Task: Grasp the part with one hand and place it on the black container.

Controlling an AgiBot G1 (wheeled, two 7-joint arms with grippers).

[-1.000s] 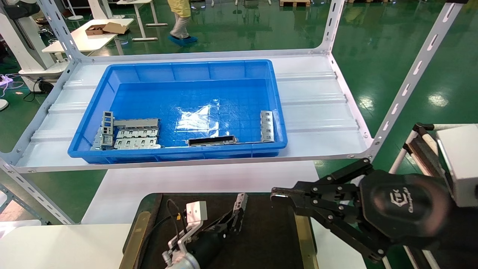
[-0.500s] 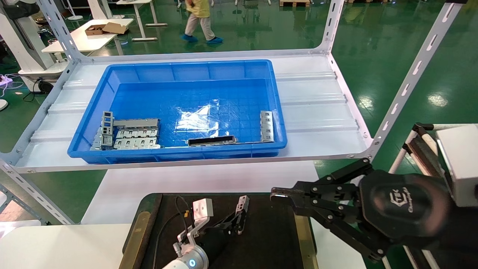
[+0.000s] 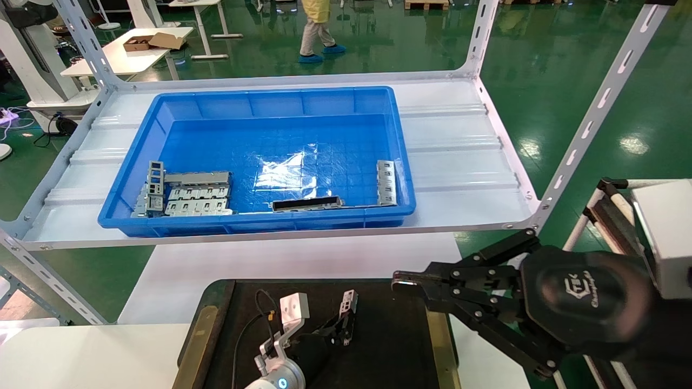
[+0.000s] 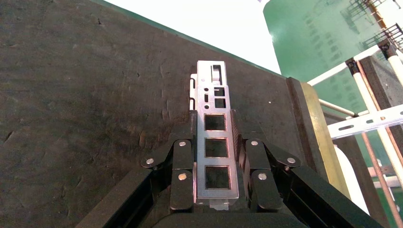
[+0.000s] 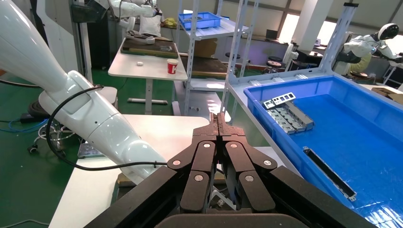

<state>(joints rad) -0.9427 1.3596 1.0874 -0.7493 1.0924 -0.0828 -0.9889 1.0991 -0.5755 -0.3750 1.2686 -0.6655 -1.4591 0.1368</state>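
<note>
Bare black container (image 3: 389,351) surface around left gripper (image 3: 341,329), right gripper (image 3: 403,282) just beside, shelf (image 3: 459,162) overhead

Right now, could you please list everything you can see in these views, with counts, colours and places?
Part: one, silver-grey strip with rectangular cut-outs, held between the left gripper's fingers over the black container.
Black container: one, matte black tray with brass-coloured side strips, on the white table nearest the robot.
Blue bin: one, on the white shelf beyond the tray.
Grey plates: a small pile, in the bin's near-left corner.
Dark hollow bar: one, by the bin's near wall.
Grey strip: one, by the bin's right wall.
Person: one, yellow top, blue shoe covers, walking on the green floor behind.
Left gripper: black, shut on the part.
Right gripper: black, fingers together, idle at the tray's right edge.
</note>
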